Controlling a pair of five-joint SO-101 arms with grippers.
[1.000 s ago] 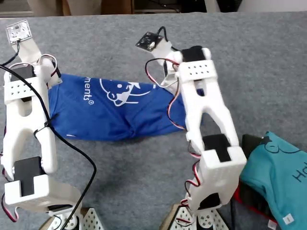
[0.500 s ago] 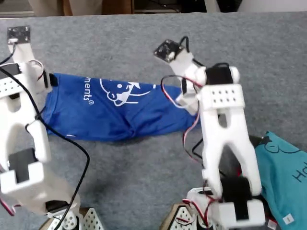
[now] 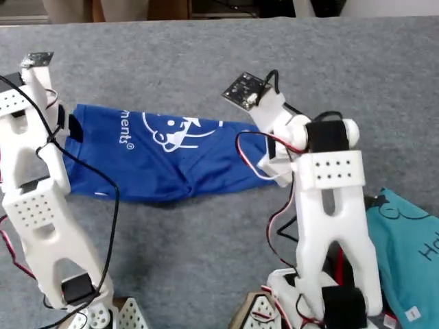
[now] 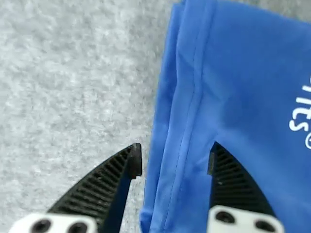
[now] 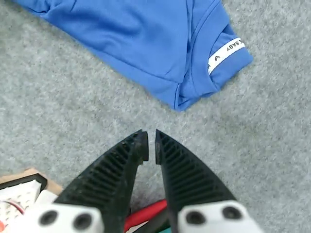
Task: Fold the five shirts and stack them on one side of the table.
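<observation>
A blue shirt (image 3: 164,154) with white print lies folded into a long strip across the grey table. My left gripper (image 4: 174,158) is open at the strip's left end, its fingers straddling the hemmed edge (image 4: 182,126); in the high view it sits at that end (image 3: 68,128). My right gripper (image 5: 150,144) is shut with nothing in it, over bare table just past the shirt's collar end, where a white label (image 5: 226,52) shows. In the high view the right arm (image 3: 322,164) covers the strip's right end.
A teal shirt (image 3: 405,240) lies at the table's near right corner, partly over a red and black object (image 3: 346,277). Cables hang from both arms. The far strip of the table (image 3: 357,62), beyond the blue shirt, is bare grey cloth.
The right arm has swung right and toward the near edge, coming off the shirt's right end. The left arm has come down lower, its gripper opening and staying at the shirt's left end.
</observation>
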